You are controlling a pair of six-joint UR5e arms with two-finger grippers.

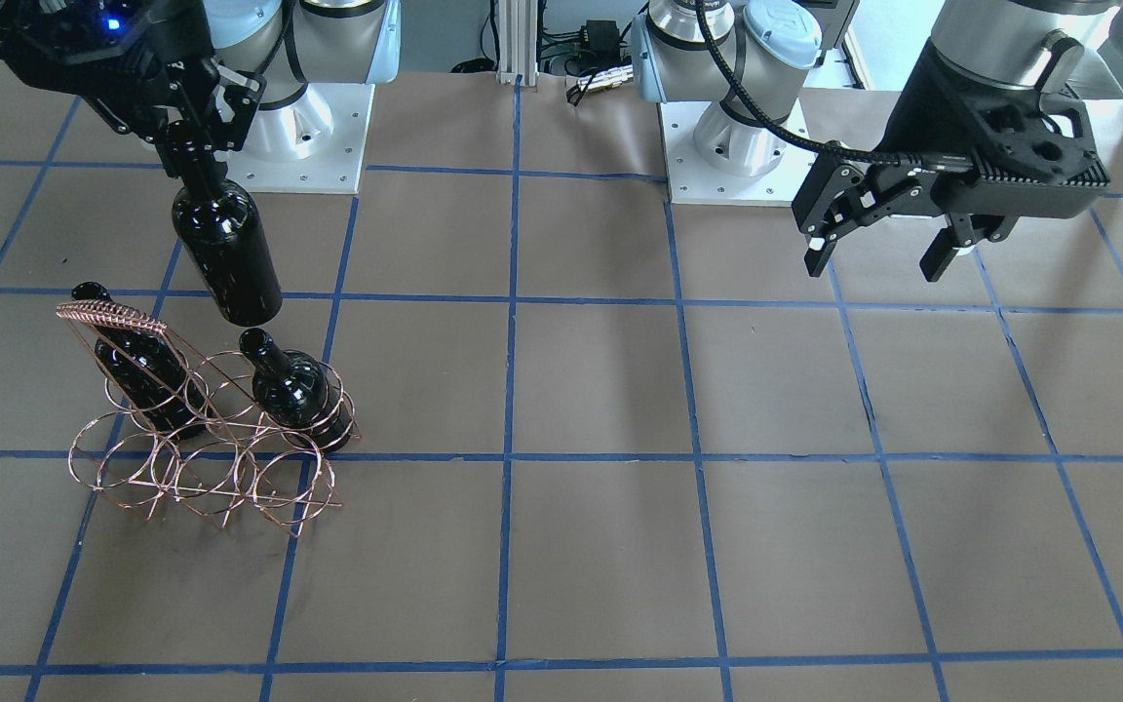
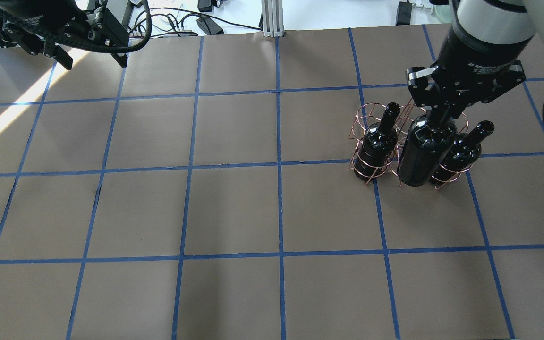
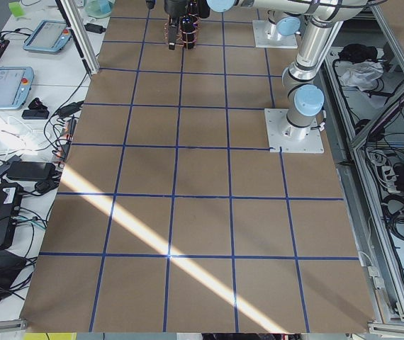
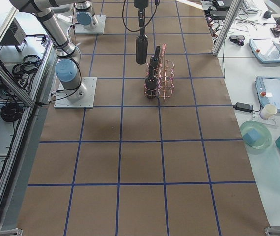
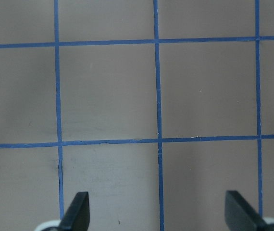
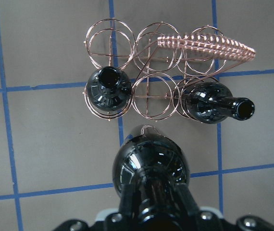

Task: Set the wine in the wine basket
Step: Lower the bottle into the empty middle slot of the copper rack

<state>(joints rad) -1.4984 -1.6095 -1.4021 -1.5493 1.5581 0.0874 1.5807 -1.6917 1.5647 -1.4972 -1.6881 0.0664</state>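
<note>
My right gripper (image 1: 193,146) is shut on the neck of a dark wine bottle (image 1: 225,249) and holds it upright in the air, clear of the table. The copper wire wine basket (image 1: 201,473) stands just beyond it. Two more dark bottles (image 1: 137,366) (image 1: 293,390) sit in the end rings of the row nearest the robot. In the right wrist view the held bottle (image 6: 151,163) hangs just short of the empty middle ring (image 6: 151,96) between them. My left gripper (image 1: 883,249) is open and empty, high at the other side of the table.
The table (image 2: 234,208) is brown paper with a blue tape grid. The basket's tall coil-wrapped handle (image 6: 209,45) rises along its centre line, beside the bottles. Both arm bases (image 1: 313,136) stand at the robot's edge.
</note>
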